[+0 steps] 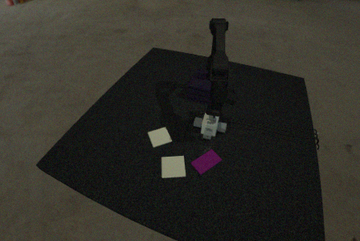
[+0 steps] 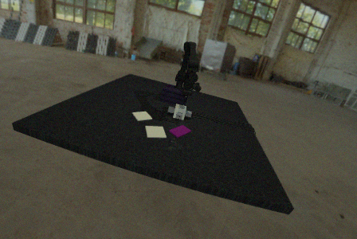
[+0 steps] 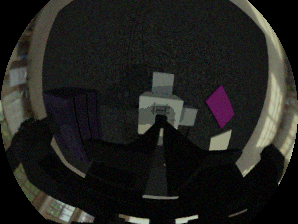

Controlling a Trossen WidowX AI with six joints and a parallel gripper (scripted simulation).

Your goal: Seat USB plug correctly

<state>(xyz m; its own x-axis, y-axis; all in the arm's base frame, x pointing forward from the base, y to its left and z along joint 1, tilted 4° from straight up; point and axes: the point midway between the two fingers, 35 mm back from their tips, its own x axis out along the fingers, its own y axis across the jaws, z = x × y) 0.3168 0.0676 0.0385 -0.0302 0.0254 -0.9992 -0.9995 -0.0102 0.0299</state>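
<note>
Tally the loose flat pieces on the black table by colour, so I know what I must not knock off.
Cream squares: 2
Magenta rectangle: 1
Total: 3

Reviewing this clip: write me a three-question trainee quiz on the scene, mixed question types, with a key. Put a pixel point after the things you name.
1. True or false: the magenta card [image 1: 206,161] [image 2: 180,131] [image 3: 220,106] lies on top of the power cube [image 1: 207,127] [image 2: 179,115] [image 3: 172,101].

2. Multiple choice: how many cream cards lie on the table [image 1: 257,180] [image 2: 223,166] [image 3: 210,45] in the top view?
A) one
B) two
C) four

3. Fill in: in the wrist view, the gripper's [image 1: 211,115] [image 3: 161,120] fingertips meet over the power ____.

Key: 1 false; 2 B; 3 cube
</note>
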